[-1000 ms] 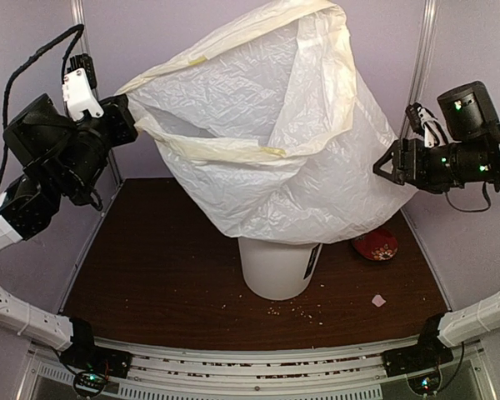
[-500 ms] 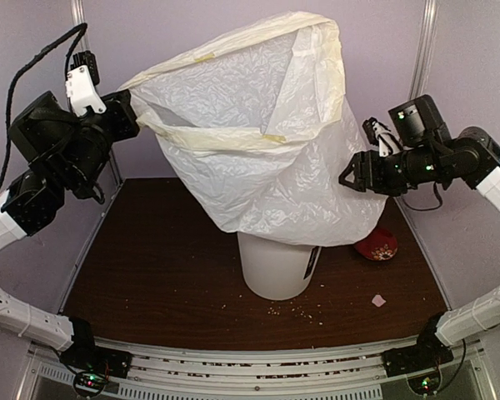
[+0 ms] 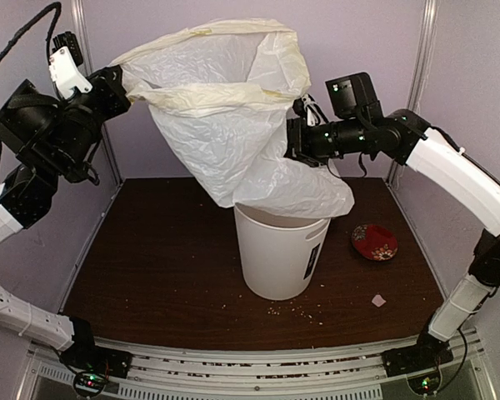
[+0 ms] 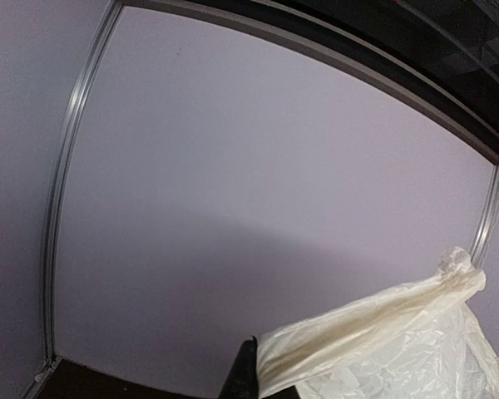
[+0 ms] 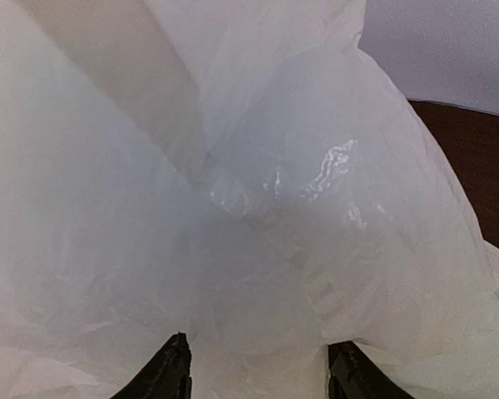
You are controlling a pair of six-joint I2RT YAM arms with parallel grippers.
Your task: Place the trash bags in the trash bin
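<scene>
Above the bench [image 3: 150, 250], the left end effector [image 3: 125, 88] clenches the bag [image 3: 225, 125] by its rim; the right end effector [image 3: 290, 143], partly open, presses into it above the bin [image 3: 275, 258].

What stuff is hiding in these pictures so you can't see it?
Inside of the trash bin: top view, the trash bag sags over most of its mouth.
Right gripper: right wrist view's bottom edge cuts its fingers; top view, the bag covers them.
Left gripper: left wrist view shows only parts of both fingers, cut by the bottom edge.
Label writing: top view, too small.
Bits in the red bowl: top view, too small.
</scene>
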